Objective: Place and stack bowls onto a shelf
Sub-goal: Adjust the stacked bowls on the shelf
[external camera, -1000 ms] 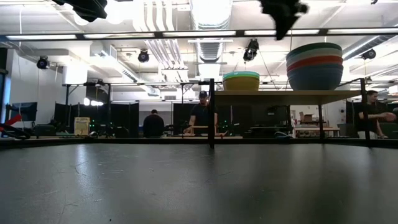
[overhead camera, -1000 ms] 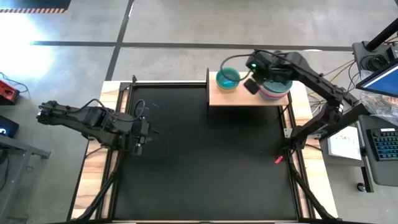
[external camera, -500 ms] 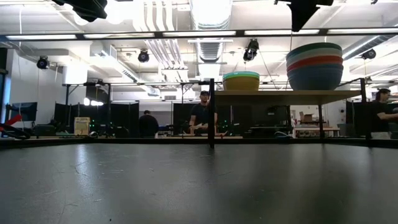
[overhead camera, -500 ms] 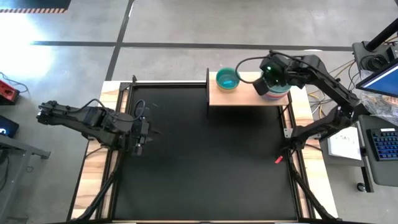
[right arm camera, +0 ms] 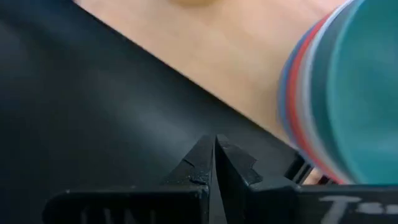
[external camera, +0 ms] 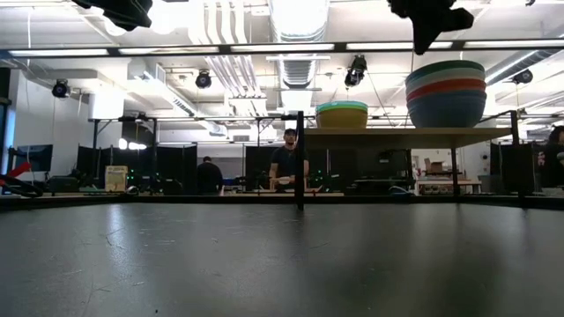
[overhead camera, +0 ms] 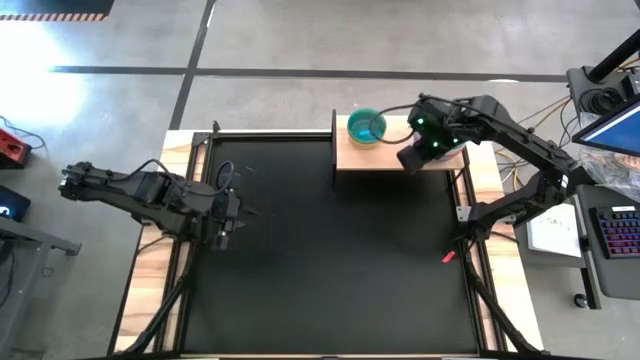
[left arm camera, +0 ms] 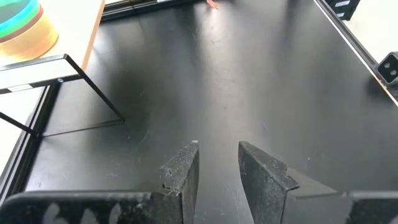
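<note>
The pale wood shelf point(overhead camera: 392, 155) stands at the table's far edge on thin black supports. On its left part a teal bowl sits in a yellow one point(external camera: 342, 114). On its right part stands a taller stack of several bowls point(external camera: 446, 92), teal on top, then white, red and blue. My right gripper point(right arm camera: 215, 158) is shut and empty. It hangs above the shelf's near edge, beside the tall stack point(right arm camera: 336, 93) and higher than it in the low view point(external camera: 432, 35). My left gripper point(left arm camera: 217, 168) waits open above the table's left side point(overhead camera: 232, 213).
Between the two stacks the shelf top point(right arm camera: 217, 56) lies bare. The black tabletop point(overhead camera: 330, 260) spreads in front of the shelf, with a small red thing point(overhead camera: 448, 256) near its right edge. People stand in the room beyond the table point(external camera: 285, 167).
My right gripper has swung from above the gap between the two stacks toward the table's right edge, over the tall stack, then back toward the near edge of the shelf. It has rolled about its own axis on the way. The bowls have stayed in place.
</note>
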